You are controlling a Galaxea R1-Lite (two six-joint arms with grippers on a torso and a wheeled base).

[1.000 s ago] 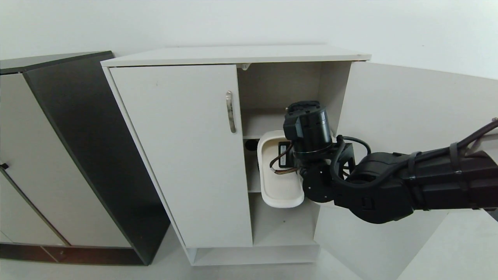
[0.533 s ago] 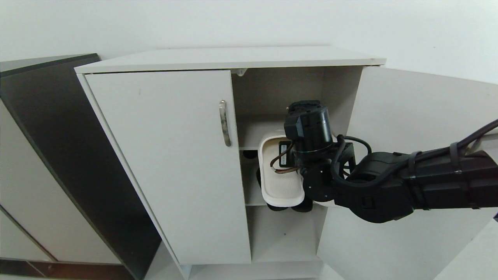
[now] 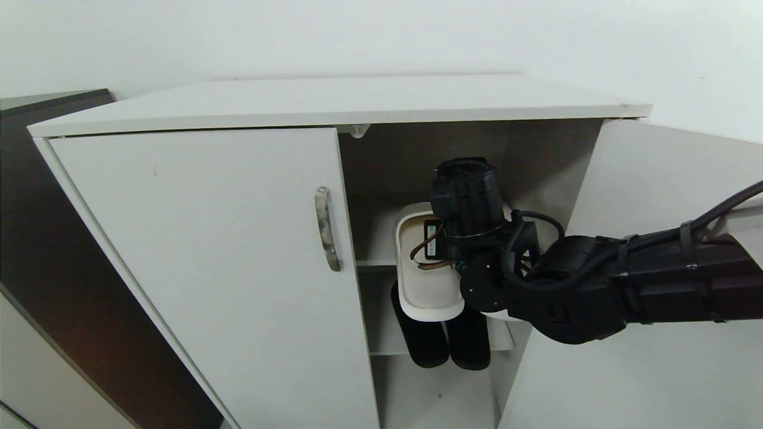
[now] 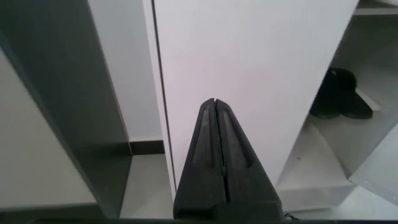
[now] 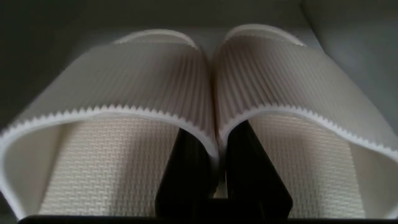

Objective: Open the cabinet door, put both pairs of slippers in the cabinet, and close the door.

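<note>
The door [image 3: 656, 256] is opened and the black slippers [image 3: 444, 339] are shelved. The white slippers [image 3: 426, 280], clamped in the right gripper [image 5: 216, 174], are not yet placed, nor is the door closed. The left gripper [image 4: 215, 109] is pressed together, empty.

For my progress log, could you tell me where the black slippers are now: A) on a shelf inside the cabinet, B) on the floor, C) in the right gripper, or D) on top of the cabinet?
A: the black slippers lie on a shelf in the open cabinet, below the white slippers that the right gripper holds.
</note>
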